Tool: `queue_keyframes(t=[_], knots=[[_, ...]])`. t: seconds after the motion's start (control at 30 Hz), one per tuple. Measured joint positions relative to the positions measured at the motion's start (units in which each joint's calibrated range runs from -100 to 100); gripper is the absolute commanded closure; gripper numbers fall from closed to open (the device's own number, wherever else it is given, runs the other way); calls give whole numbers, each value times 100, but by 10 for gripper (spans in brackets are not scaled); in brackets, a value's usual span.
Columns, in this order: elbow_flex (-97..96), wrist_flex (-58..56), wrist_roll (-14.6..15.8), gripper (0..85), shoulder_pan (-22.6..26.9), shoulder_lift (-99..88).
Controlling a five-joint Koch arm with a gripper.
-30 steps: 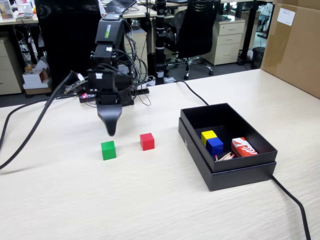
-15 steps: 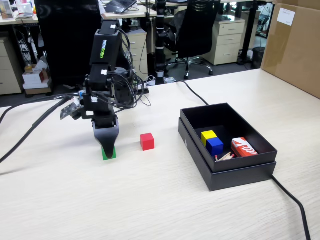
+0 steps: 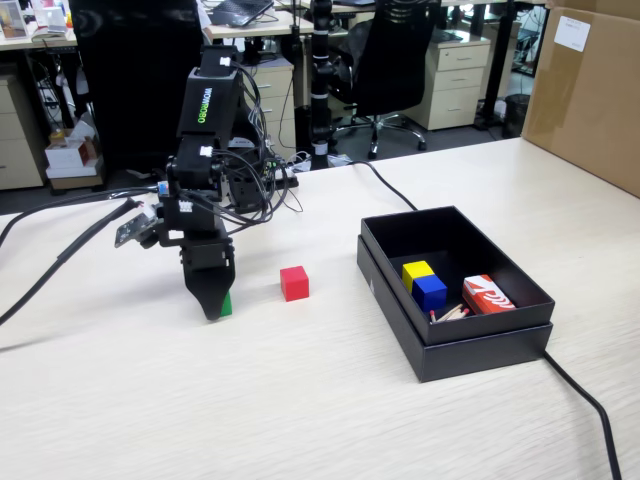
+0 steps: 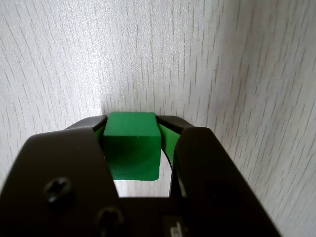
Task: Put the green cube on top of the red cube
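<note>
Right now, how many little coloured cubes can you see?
4. The green cube sits between the fingers on the table; the red cube stands beside it; yellow and blue lie in the black box. More may be hidden there.

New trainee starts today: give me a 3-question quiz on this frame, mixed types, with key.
1. True or false: the green cube sits between the two jaws of the hand in the wrist view.
2. Multiple choice: in the fixed view, the red cube is
A. inside the black box
B. on the bare table, to the right of the hand
C. stacked on the green cube
3. Short answer: which two cube colours are inside the black box?

Key
1. True
2. B
3. Yellow and blue
</note>
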Motion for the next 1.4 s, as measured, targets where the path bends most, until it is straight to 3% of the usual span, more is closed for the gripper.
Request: queue_keyframes(t=[0.27, 0.4, 0.5, 0.57, 0.7, 1.0, 1.4], knots=[[-91, 23, 5, 846, 24, -207], [-758, 54, 63, 846, 142, -1437], [-1424, 54, 278, 847, 498, -3184], [-1488, 62, 298, 846, 567, -3353], [-1753, 54, 674, 847, 1011, -4013], [-1041, 54, 1148, 846, 1299, -3210], [-1004, 54, 1211, 845, 1241, -2641]])
